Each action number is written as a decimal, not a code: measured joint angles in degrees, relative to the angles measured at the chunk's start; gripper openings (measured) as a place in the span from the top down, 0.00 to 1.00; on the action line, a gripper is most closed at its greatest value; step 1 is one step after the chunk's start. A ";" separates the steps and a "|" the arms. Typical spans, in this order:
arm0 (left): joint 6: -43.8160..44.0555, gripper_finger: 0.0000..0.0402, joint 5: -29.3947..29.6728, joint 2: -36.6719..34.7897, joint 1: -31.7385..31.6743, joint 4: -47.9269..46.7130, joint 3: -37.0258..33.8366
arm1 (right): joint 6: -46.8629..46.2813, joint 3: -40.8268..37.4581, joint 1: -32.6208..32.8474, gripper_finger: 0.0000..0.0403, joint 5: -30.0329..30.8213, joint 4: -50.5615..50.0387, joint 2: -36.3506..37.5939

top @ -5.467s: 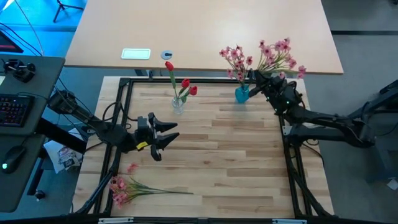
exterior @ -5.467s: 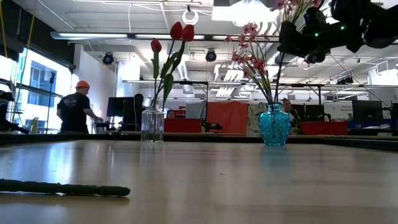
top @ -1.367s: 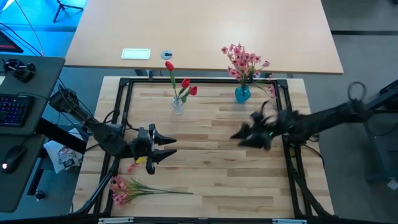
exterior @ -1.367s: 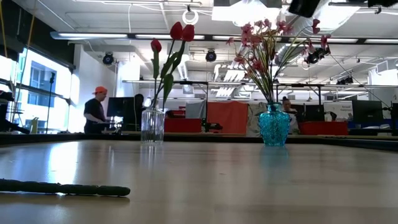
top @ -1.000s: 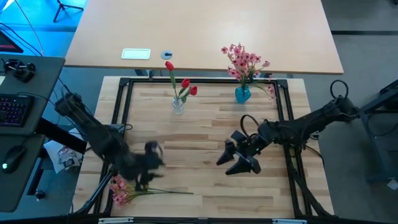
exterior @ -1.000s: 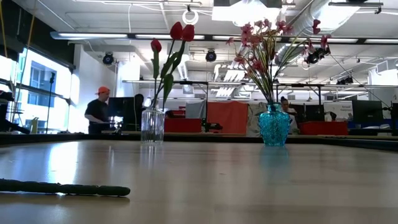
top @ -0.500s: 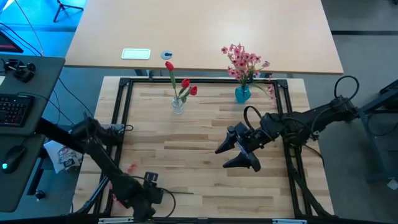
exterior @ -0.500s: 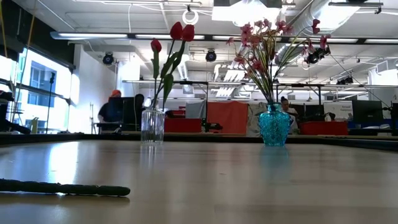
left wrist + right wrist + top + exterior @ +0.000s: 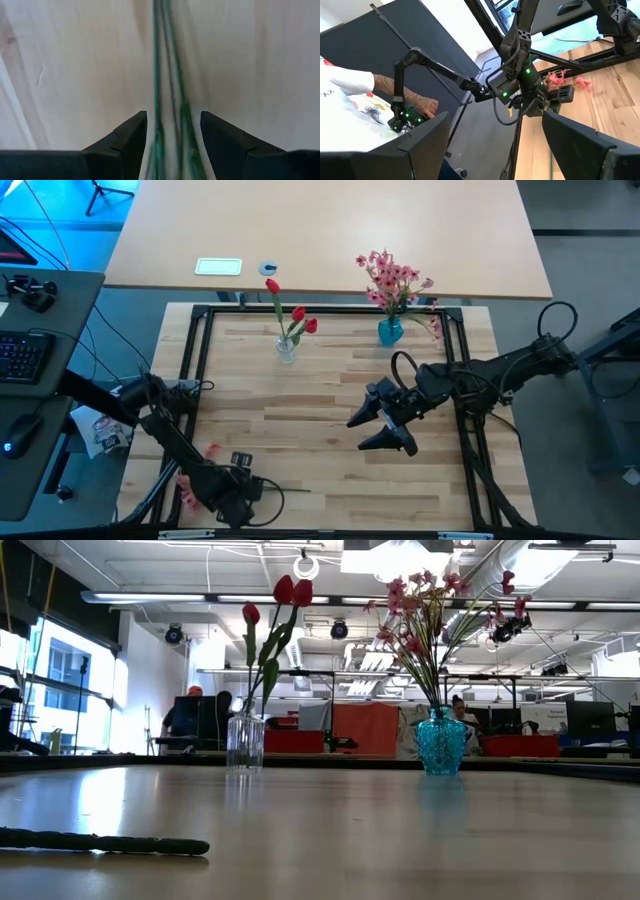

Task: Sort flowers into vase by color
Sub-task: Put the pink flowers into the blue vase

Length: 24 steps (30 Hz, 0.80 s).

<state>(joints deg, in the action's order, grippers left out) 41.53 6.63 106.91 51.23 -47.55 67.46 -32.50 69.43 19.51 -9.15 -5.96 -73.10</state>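
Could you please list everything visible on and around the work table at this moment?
Clear vase: one, far side left of centre, holding red tulips.
Blue vase: one, far side right of centre, holding pink sprays.
Pink spray on the table: one, near left corner, green stems lying flat.
White card: one, on the desk beyond.
Left end effector: open, fingers straddling the stems.
Right end effector: open, empty, over mid-table.

A robotics lab inside a large open office is shown. A wooden counter [image 9: 330, 420] is framed by black metal rails [image 9: 202, 370]. Behind it, exposed ceiling ducts [image 9: 480, 570], rows of monitors [image 9: 590, 720] and a person at a desk [image 9: 185, 718] are seen.
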 joint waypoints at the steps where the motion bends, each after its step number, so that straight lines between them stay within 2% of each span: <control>1: 0.07 0.57 0.08 -0.04 -0.11 0.19 -0.53 | 0.05 0.00 0.00 0.23 0.00 -0.18 0.00; 12: 0.68 0.59 -2.14 -0.48 -1.31 7.22 -5.99 | 0.01 0.00 0.00 0.23 0.08 -0.75 0.00; 15: 2.47 0.69 -3.20 -0.43 -2.97 7.15 -6.29 | -0.01 0.00 0.02 0.23 0.07 -0.71 0.00; 18: 3.40 0.91 -4.99 -0.41 -5.12 6.87 -6.33 | -0.01 0.00 0.04 0.23 0.04 -0.69 0.00; 19: 3.21 0.95 -5.48 -0.47 -5.80 6.93 -6.35 | -0.01 0.00 0.04 0.23 0.03 -0.69 0.00; 23: 1.84 0.98 -6.30 -2.76 -8.03 7.79 -6.58 | -0.01 0.00 0.04 0.23 0.02 -0.64 0.00; 24: 1.60 0.99 -4.03 -3.82 -8.36 8.31 -6.87 | -0.03 0.00 0.04 0.23 -0.16 -0.43 0.00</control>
<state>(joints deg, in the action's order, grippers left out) 43.14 2.60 103.09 42.87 -39.25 60.60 -32.53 69.43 19.55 -9.30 -6.39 -73.10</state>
